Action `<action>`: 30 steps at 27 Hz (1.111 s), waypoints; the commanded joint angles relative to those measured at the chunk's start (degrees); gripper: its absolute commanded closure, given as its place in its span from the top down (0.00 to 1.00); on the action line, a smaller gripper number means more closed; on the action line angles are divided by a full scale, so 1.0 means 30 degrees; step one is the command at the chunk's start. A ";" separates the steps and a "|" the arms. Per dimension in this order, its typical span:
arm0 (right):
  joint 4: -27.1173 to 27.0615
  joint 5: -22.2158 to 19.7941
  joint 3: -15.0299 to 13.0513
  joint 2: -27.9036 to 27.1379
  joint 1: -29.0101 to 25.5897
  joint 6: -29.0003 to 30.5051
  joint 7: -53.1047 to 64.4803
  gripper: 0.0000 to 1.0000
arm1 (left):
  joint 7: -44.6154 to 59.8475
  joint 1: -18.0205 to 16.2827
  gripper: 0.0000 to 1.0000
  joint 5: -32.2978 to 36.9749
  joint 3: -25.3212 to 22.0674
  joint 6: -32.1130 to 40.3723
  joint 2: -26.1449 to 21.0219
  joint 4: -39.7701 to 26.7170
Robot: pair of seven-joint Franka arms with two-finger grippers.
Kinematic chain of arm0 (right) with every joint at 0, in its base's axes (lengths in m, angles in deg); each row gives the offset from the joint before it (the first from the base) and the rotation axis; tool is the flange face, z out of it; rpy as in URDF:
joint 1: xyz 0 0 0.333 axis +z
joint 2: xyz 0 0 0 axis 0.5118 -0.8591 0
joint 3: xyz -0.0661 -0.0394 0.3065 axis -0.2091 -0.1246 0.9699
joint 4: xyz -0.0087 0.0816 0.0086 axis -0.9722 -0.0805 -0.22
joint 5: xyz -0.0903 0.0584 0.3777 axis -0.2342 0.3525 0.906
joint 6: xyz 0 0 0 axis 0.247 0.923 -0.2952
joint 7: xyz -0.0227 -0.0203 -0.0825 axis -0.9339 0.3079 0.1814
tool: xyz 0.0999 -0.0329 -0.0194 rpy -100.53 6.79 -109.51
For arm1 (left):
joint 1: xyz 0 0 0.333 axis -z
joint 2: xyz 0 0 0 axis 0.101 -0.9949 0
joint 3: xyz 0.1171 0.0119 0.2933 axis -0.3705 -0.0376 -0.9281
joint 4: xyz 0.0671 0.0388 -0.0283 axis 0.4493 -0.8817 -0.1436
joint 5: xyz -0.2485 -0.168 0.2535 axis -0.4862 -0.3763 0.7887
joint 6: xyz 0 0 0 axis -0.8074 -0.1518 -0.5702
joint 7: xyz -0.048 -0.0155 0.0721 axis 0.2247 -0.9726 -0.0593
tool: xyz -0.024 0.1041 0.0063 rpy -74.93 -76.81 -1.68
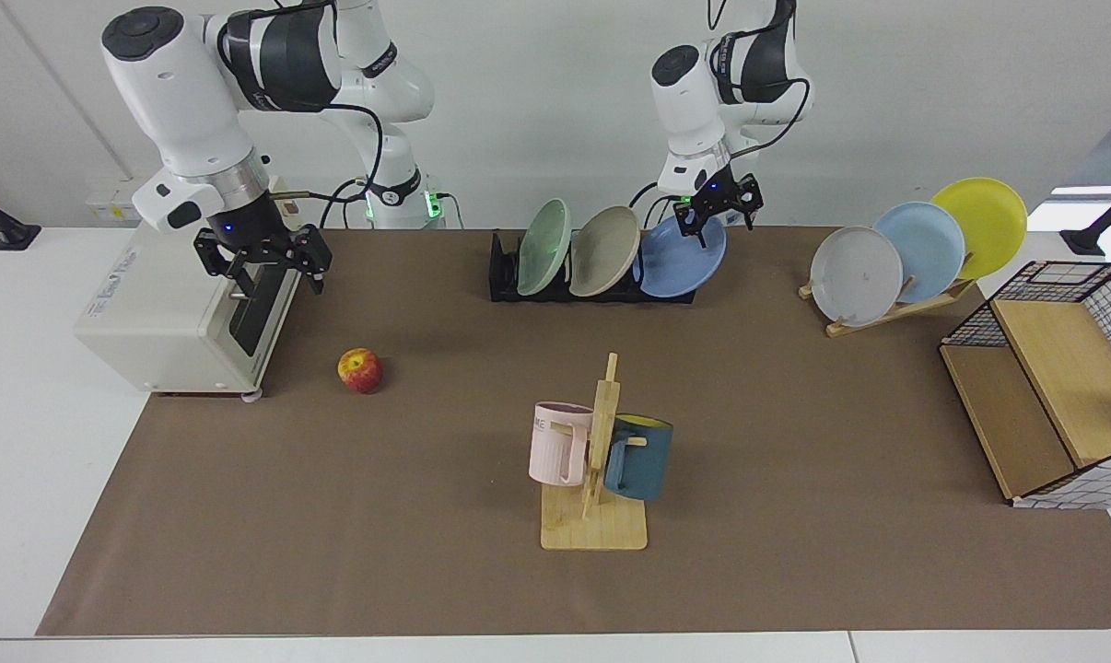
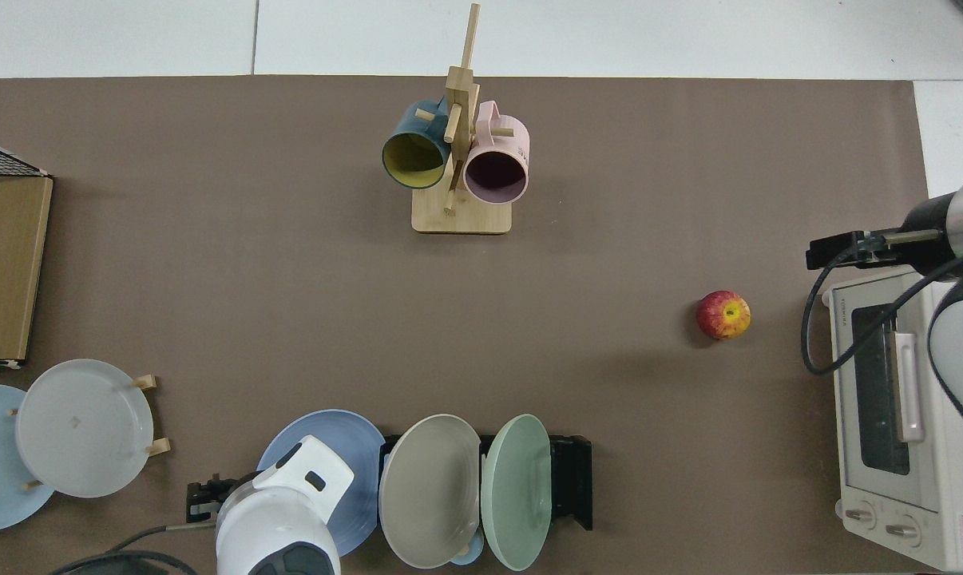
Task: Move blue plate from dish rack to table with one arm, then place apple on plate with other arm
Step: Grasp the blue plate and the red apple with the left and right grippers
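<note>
White surface carried a brown mat; plain white wall behind. Left gripper: fingers apart, poised at the upper rim of the blue plate, which stood in the end slot of the dish rack. Right gripper: waiting, fingers apart, over the front of a white toaster oven. Apple: on the mat below those fingers, well apart from the plate.

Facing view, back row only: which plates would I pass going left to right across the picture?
Pale green plate → beige-grey plate → periwinkle-blue plate, all three in the low black slotted rack; then grey plate → pale sky-blue plate → yellow plate on the slanted wooden stand.
</note>
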 commanded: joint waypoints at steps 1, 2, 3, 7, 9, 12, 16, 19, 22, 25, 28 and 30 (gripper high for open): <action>0.0474 -0.0051 0.0072 0.0464 -0.0053 -0.0053 -0.0278 1.00 | -0.0566 0.0193 0.87 -0.0288 -0.0126 -0.0179 0.0474 -0.0526; 0.0737 -0.0022 0.0101 0.0639 -0.0024 0.0093 -0.0336 1.00 | -0.0595 0.0193 0.86 -0.0288 -0.0126 -0.0208 0.0444 -0.0526; 0.1087 -0.0022 0.0102 0.0670 0.0035 0.0268 -0.0366 1.00 | -0.0595 0.0222 0.83 -0.0288 -0.0126 -0.0208 0.0444 -0.0526; 0.2669 0.0007 0.0131 0.0758 0.0475 0.1232 -0.0395 1.00 | -0.0682 0.0193 0.69 -0.0696 -0.0126 -0.0208 0.0386 -0.0526; 0.3605 0.0007 0.0131 0.0758 0.0504 0.2169 -0.0453 1.00 | -0.0916 0.0193 0.66 -0.0961 -0.0155 -0.0208 0.0239 -0.0526; 0.4983 0.0007 0.0131 0.0700 0.0533 0.3664 -0.1038 1.00 | -0.1151 0.0193 0.65 -0.0991 -0.0155 -0.0208 0.0180 -0.0526; 0.6741 -0.0022 0.0131 0.0465 0.0533 0.5918 -0.1362 1.00 | -0.1152 0.0193 0.65 -0.0962 -0.0155 -0.0325 -0.0083 -0.0526; 0.7767 -0.0022 0.0131 0.0202 0.0533 0.7326 -0.1362 1.00 | -0.1268 0.0193 0.62 -0.0991 -0.0155 -0.0354 -0.0142 -0.0526; 0.8122 -0.0022 0.0131 -0.0353 0.0504 0.8236 -0.1391 1.00 | -0.1503 0.0164 0.48 -0.0991 -0.0155 -0.0384 -0.0142 -0.0497; 0.8180 -0.0022 0.0102 -0.1085 0.0504 0.8910 -0.1392 1.00 | -0.1562 0.0106 0.32 -0.0991 -0.0155 -0.0413 -0.0142 -0.0497; 0.8355 -0.0022 0.0102 -0.1818 0.0504 0.9759 -0.1392 1.00 | -0.1562 0.0018 0.18 -0.0962 -0.0155 -0.0501 -0.0346 -0.0439; 0.8590 -0.0080 0.0102 -0.2199 0.0504 1.0549 -0.1392 1.00 | -0.1533 -0.0012 0.12 -0.0962 -0.0155 -0.0559 -0.0464 -0.0351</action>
